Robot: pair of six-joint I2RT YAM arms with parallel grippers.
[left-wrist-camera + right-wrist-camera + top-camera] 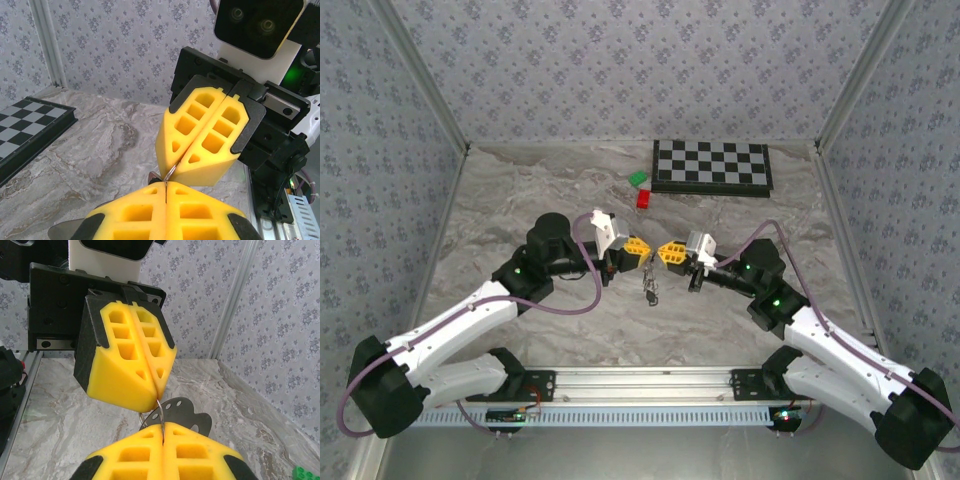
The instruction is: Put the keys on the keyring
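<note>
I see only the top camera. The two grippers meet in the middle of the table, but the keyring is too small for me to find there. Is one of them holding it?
Observer: Yes. In the left wrist view, the left gripper is shut on the keyring. The thin wire comes out of the seam between its yellow fingers.
Operator: And the other arm, does it grip the same ring or only come near?
Observer: It grips it too. In the right wrist view, the right gripper is shut on the wire, tip to tip with the left one.
</note>
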